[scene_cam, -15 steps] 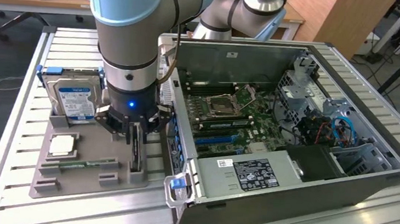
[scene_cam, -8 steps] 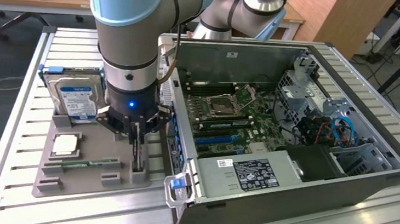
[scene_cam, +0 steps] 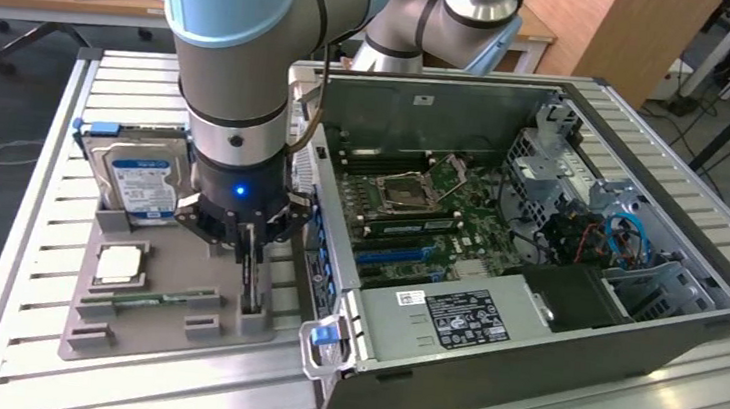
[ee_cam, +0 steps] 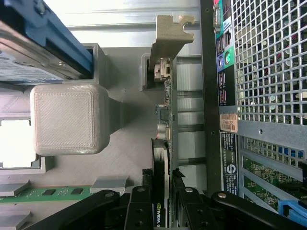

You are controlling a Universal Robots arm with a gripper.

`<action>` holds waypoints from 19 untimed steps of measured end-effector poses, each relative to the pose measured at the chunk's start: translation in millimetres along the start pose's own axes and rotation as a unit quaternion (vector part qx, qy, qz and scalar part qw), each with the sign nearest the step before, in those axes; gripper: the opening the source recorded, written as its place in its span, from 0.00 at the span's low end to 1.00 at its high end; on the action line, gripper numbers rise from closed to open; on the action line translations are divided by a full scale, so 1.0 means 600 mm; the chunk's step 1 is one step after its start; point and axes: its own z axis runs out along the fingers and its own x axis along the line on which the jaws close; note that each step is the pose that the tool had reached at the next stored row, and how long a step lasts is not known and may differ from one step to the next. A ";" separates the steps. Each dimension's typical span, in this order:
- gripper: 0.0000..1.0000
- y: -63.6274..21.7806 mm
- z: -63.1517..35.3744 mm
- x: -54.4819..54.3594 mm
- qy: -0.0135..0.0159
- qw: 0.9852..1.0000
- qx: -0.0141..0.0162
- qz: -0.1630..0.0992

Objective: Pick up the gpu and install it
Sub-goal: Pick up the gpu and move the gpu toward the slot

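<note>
The gpu (scene_cam: 253,289) stands on its edge in a slot of the grey holder tray (scene_cam: 152,330), close to the open computer case (scene_cam: 553,343). In the wrist view the gpu (ee_cam: 163,143) appears edge-on, its pale metal bracket (ee_cam: 168,43) at the far end. My gripper (scene_cam: 251,252) hangs straight down over the card. Its black fingers (ee_cam: 141,208) press on both faces of the card's upper edge, so the gripper (ee_cam: 161,211) is shut on it. The card still sits in the tray.
A silver hard drive (scene_cam: 139,178) leans at the tray's back, with a processor chip (scene_cam: 118,261) and a green memory stick (scene_cam: 155,297) beside the card. The motherboard (scene_cam: 419,210) with its blue slot (scene_cam: 394,255) lies inside the case. The case's rear panel (ee_cam: 254,62) is right beside the card.
</note>
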 end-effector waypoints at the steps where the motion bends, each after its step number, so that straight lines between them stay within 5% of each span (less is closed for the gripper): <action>1: 0.27 0.000 0.000 0.000 0.000 1.000 0.000 0.000; 11: 0.27 0.000 -0.001 0.000 0.000 1.000 0.000 0.000; 19: 0.27 0.001 -0.032 -0.001 0.000 1.000 0.000 0.000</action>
